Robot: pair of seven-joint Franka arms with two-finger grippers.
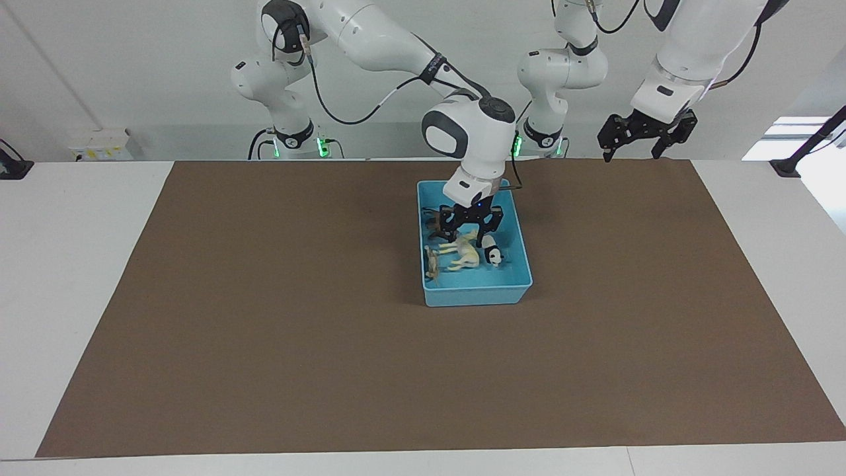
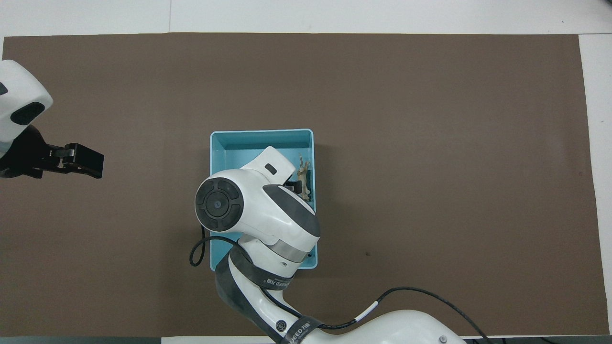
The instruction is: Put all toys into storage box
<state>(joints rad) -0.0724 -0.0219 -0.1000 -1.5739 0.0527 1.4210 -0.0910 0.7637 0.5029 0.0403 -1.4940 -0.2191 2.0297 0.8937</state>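
Overhead view: right arm (image 2: 258, 210) hides storage box (image 2: 262, 137)

Four toy animals are in view, one of each kind: one cream long-necked figurine (image 1: 462, 254), one orange-tan figurine (image 1: 432, 262), one dark brown figurine (image 1: 436, 225), mostly hidden by the gripper above it, and one black-and-white panda (image 1: 492, 251). There is one light blue storage box (image 1: 476, 291), one brown mat (image 1: 264, 317) and one white table (image 1: 66, 231). Two robot arms carry one gripper each: the right gripper (image 1: 470, 223) and the left gripper (image 1: 640, 135).
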